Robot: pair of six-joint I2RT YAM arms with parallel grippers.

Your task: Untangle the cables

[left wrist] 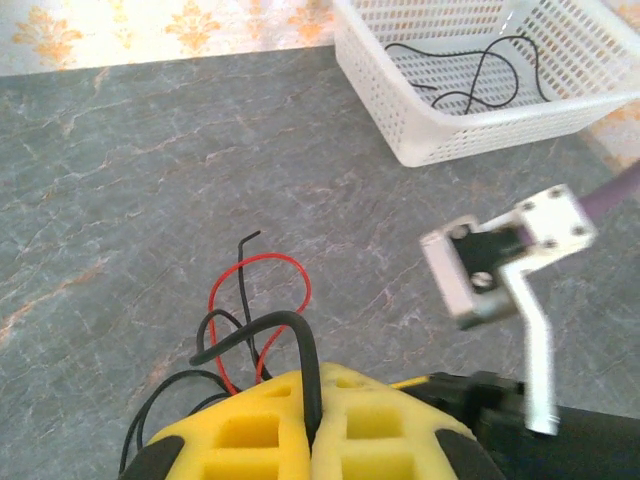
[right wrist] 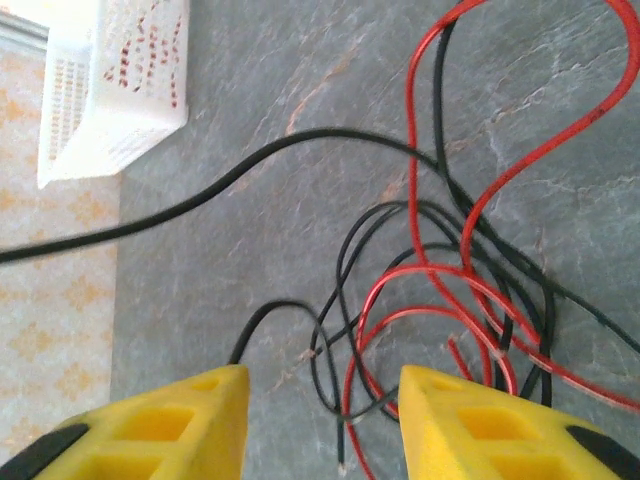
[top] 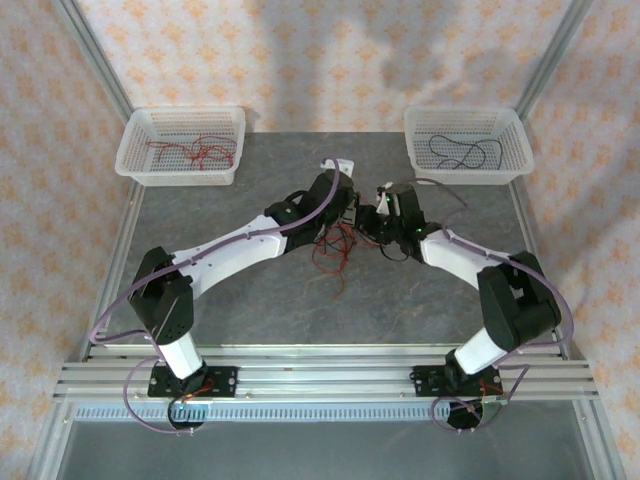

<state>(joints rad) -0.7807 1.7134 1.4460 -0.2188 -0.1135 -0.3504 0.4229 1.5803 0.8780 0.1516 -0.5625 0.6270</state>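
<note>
My left gripper (left wrist: pixel 312 395) is closed tight, its yellow pads (left wrist: pixel 285 400) pressed together on a black cable (left wrist: pixel 303 335) that rises out of the seam between them and bends over toward 9 o'clock in the left wrist view. Just beyond the pads, toward 11 o'clock, a red cable (left wrist: pixel 270 258) lies in a loop on the grey table (left wrist: pixel 150 180), crossed by a thin black end that points to 12. My right gripper (right wrist: pixel 320 385) stands with its jaws apart and nothing is pinched between them. In the gap, a few loose black and red ends lie on the table surface. From there the tangle (right wrist: pixel 440 290) spreads toward 1 o'clock in the right wrist view: red loops reach the top edge, black loops are woven through them, and one long black strand (right wrist: pixel 200 195) runs off toward 9 o'clock. In the top view my two grippers face each other closely near the middle of the table, with the tangle just beneath them at 6 o'clock. Well apart from it sit two white baskets — the left basket (top: pixel 185 112) at 10 o'clock holds red wires (top: pixel 195 153), and the right basket (top: pixel 465 112) at 2 o'clock holds a black wire (top: pixel 465 152).
</note>
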